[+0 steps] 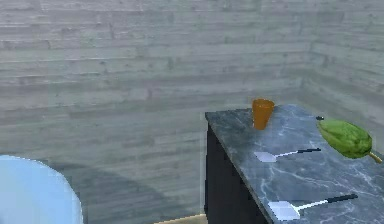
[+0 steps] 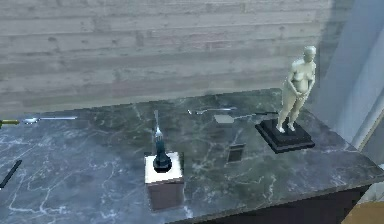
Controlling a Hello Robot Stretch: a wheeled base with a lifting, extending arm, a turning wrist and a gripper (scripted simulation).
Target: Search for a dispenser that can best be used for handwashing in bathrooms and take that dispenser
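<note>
Dark marble worktop [image 2: 80, 165]: square pump bottle [image 2: 163, 172] with dark top, by the near edge, left of a pale statue [image 2: 297, 90]. Orange cup [image 1: 262, 112] at a far corner, spatula [image 1: 285, 154] nearer. Jaws' state: cannot tell.

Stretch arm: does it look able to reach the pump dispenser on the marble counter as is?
Probably yes. The dispenser stands near the front edge of the counter, with bare marble around it; the statue and a small grey block stand apart toward the arm side view's right.
</note>
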